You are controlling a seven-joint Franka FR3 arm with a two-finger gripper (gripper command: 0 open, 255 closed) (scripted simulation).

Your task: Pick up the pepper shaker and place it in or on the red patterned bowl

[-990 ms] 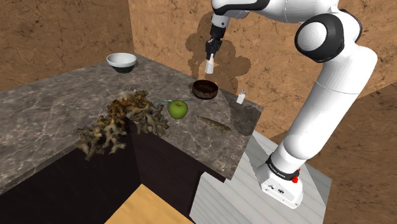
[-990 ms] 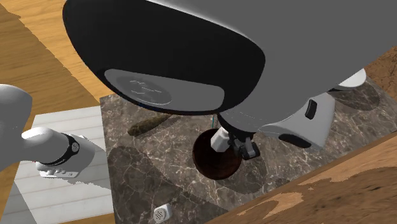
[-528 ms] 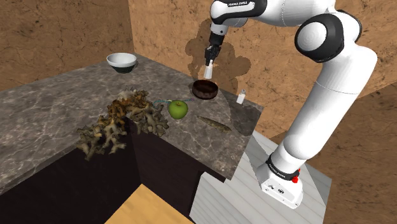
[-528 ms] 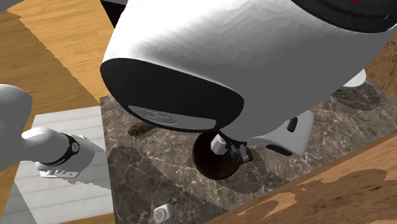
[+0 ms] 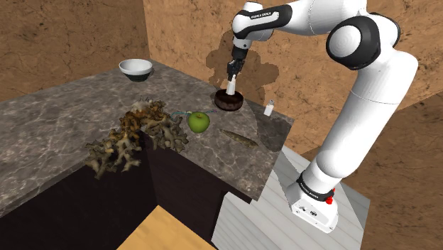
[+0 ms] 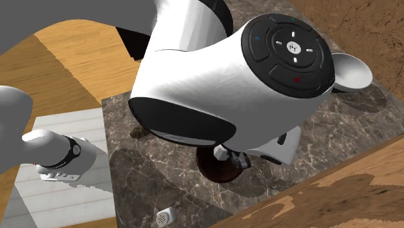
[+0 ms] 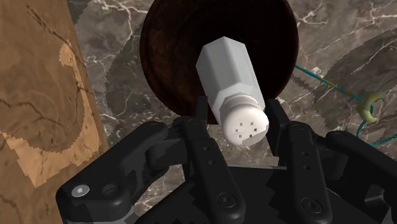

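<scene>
1 shaker [image 7: 232, 89] lower, over 1 bowl [image 7: 170, 57]

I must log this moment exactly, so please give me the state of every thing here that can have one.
pepper shaker: white, upright, held over the dark brown bowl.
gripper: shut on the pepper shaker.
dark brown bowl: upright on the counter.
second shaker: standing free near the counter's edge.
white bowl: upright on the counter.
green apple: resting on the counter.
</scene>
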